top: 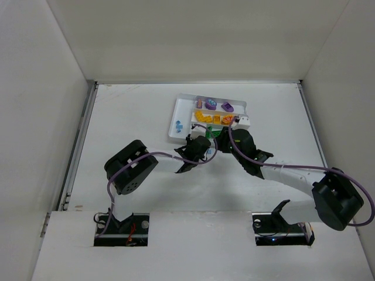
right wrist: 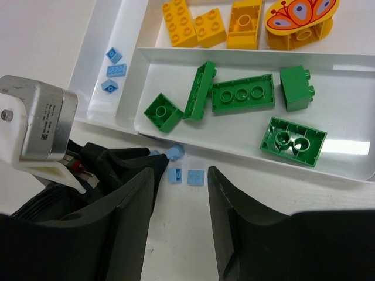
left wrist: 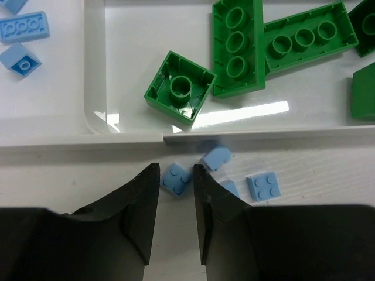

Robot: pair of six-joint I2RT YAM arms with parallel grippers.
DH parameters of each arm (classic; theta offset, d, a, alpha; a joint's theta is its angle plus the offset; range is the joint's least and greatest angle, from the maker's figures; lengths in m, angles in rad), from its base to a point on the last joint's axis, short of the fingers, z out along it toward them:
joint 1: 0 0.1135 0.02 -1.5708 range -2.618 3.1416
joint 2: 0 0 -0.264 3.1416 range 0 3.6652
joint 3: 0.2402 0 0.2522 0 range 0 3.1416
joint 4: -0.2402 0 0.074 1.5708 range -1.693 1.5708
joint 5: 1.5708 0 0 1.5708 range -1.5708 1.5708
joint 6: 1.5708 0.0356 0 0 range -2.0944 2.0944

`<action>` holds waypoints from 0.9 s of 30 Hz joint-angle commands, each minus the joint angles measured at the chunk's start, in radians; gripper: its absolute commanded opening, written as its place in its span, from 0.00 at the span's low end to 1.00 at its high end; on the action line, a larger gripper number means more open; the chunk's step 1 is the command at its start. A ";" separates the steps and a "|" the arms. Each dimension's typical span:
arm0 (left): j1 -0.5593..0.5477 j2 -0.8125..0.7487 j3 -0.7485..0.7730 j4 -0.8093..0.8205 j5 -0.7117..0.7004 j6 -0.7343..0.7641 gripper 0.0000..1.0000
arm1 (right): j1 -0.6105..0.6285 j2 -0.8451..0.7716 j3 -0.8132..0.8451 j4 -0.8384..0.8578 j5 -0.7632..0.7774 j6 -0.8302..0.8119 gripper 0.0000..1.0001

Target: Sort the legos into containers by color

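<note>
The white tray [top: 176, 111] holds purple bricks [top: 211, 105], yellow-orange bricks [right wrist: 199, 26], green bricks [left wrist: 234, 47] and pale blue bricks [left wrist: 23, 26], each colour in its own compartment. Several pale blue bricks lie loose on the table just outside the tray's near wall. My left gripper [left wrist: 176, 175] is open, its fingertips on either side of one loose pale blue brick [left wrist: 176, 179] that rests on the table. My right gripper [right wrist: 181, 172] is open above two more loose blue bricks [right wrist: 196, 177]. Both grippers meet at the tray's near edge [top: 211, 140].
The left gripper's black body [right wrist: 117, 167] sits right beside the right gripper's left finger. A yellow-orange piece with a butterfly print [right wrist: 302, 17] lies in the yellow compartment. White walls enclose the table on three sides.
</note>
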 commanded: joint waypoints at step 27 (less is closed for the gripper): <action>0.206 -0.233 0.001 0.000 0.091 -0.018 0.19 | 0.018 0.078 0.054 -0.010 -0.016 -0.035 0.48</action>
